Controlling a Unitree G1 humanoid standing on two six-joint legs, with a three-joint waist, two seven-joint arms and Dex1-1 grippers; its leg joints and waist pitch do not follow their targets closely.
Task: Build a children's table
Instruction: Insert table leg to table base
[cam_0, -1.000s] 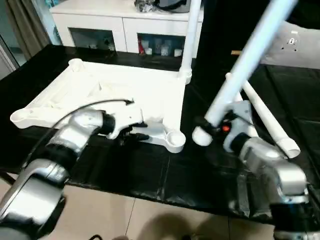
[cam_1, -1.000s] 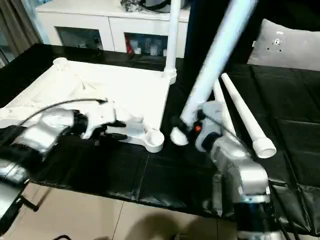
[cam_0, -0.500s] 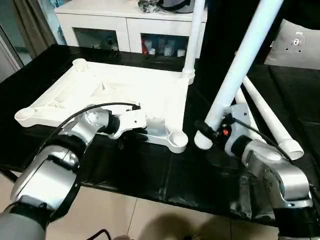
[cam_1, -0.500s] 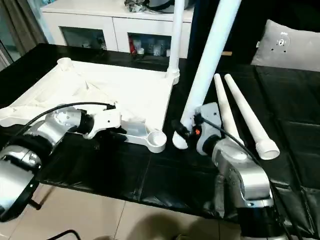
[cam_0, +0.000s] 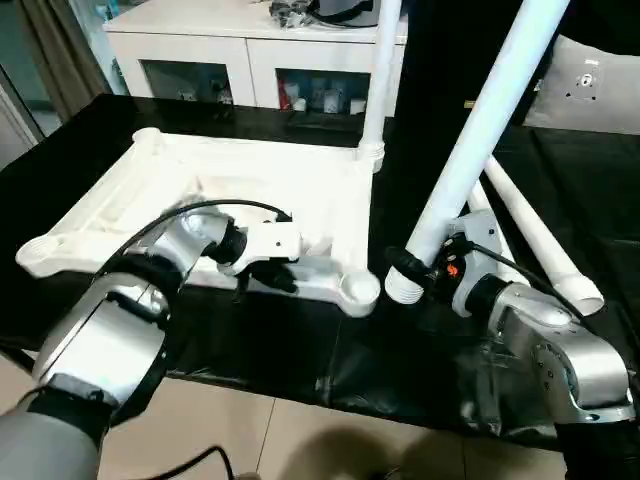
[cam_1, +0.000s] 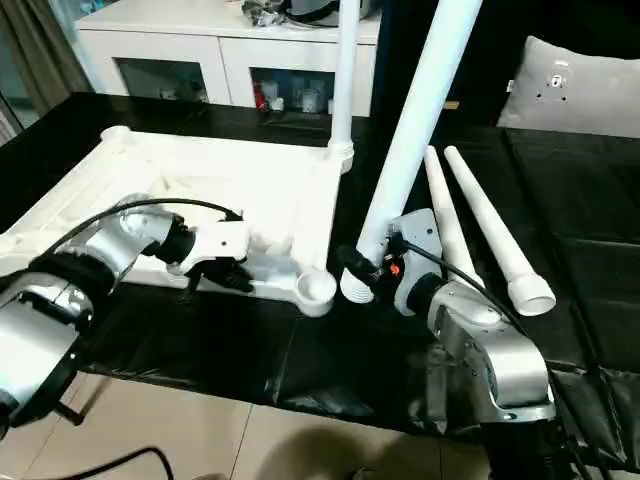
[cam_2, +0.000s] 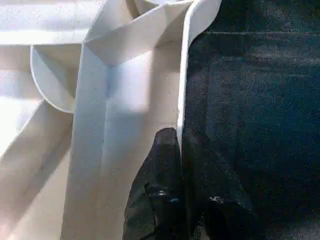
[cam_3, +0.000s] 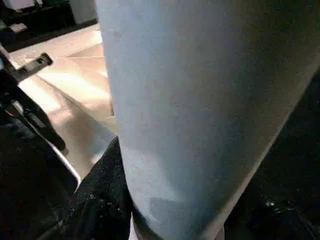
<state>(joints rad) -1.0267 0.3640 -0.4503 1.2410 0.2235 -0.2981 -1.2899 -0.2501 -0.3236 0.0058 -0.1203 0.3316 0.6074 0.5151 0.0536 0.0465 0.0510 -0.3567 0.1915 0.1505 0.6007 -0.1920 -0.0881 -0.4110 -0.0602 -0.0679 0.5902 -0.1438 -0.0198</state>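
Here the table top (cam_0: 250, 190) lies upside down on the black cover (cam_0: 300, 340), ribbed underside up, w/ round sockets at its corners. I take this top as the landmark for all places.

The left gripper (cam_2: 180, 145) is at the near edge of the top, not far from the near right corner socket (cam_0: 360, 290). Its two black fingers (cam_2: 160, 170) are pinched together on the thin rim wall of the top, one finger inside the rim and one outside, so the jaws are nearly closed w/ only the wall between them.

At the far right corner of the top one leg (cam_0: 378, 80) stands upright in its socket.

The right gripper (cam_0: 415, 275) is just beside the near right corner socket, on its right side. Its jaws stand about half apart and hold the thick lower end of a second leg (cam_0: 480, 130), which rises tilted up and to the right. The bottom end of this leg is next to the socket but not in it.

Two more legs (cam_0: 540, 240) lie side by side on the black cover, further right of the top, behind the right gripper. A white cabinet (cam_0: 230, 50) w/ glass doors stands beyond the far edge of the top.
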